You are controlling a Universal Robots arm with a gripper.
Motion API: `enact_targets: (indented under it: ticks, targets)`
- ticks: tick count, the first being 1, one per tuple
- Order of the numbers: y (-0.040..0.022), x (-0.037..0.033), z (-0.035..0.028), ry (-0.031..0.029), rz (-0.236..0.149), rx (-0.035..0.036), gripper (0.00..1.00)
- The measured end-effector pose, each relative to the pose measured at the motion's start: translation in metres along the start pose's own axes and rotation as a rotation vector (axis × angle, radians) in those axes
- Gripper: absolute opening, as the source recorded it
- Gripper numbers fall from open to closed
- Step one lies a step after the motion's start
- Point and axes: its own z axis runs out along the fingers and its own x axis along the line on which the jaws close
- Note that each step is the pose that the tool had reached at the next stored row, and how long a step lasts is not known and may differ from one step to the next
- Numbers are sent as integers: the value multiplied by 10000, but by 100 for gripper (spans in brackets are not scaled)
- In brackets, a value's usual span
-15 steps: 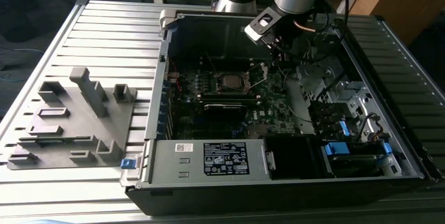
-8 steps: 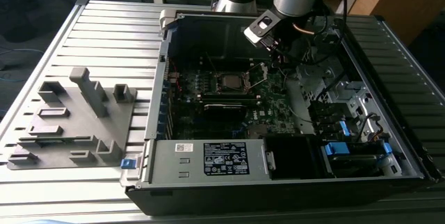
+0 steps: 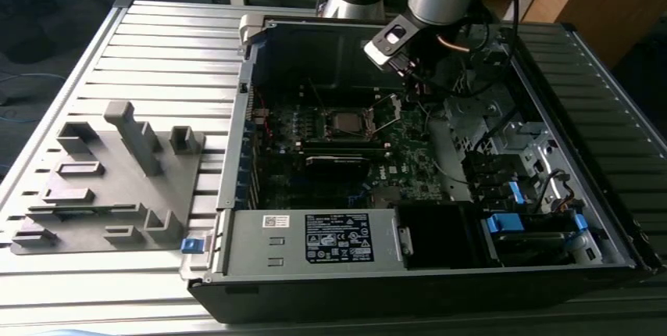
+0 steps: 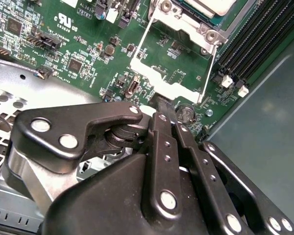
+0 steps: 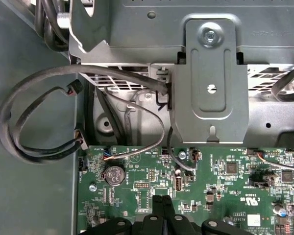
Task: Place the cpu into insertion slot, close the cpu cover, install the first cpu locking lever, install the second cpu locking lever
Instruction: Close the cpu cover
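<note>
Where the green circuit board [image 4: 63, 44] frames the insertion slot [image 3: 362, 124], the cpu [image 3: 342, 123] lies flat inside it, a small square with a dull silver-grey metal top. The slot itself is dark and edged in bright metal. The cpu cover [image 4: 162, 83] stands lifted off the slot on its hinge, not closed. It is a thin silver frame with a square opening, and the board's green surface shows through it. In the exterior view it leans up [image 3: 388, 113] on the slot's side toward that view's right.

The gripper [image 4: 162, 105] has its two flat black fingers pressed together with no gap and nothing visible between them. In the second wrist view their tips meet the free edge of the cover; whether they press on it or only sit just beside it cannot be told. In the first wrist view the joined tips [image 5: 162, 201] hang over the board.

A round, shiny coin battery [image 5: 114, 175] sits on the board near the tips. Beyond the board, grey rubbery cables [image 5: 19, 122] loop beside a stamped sheet-metal bracket [image 5: 209, 78]. All of this lies inside an open black and silver computer case [image 3: 281, 242], which rests on a ribbed metal table [image 3: 156, 47]. A grey moulded holder [image 3: 115, 180] with upright blocks sits beside the case, on the exterior view's left.
</note>
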Motion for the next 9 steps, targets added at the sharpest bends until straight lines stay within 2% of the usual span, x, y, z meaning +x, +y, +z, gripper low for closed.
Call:
enact_targets:
  ticks: [5, 9]
  targets:
    - [-33, -1, 0, -23, -2, -42, 11]
    - [-103, -2, -3, -24, -1, -105, 11]
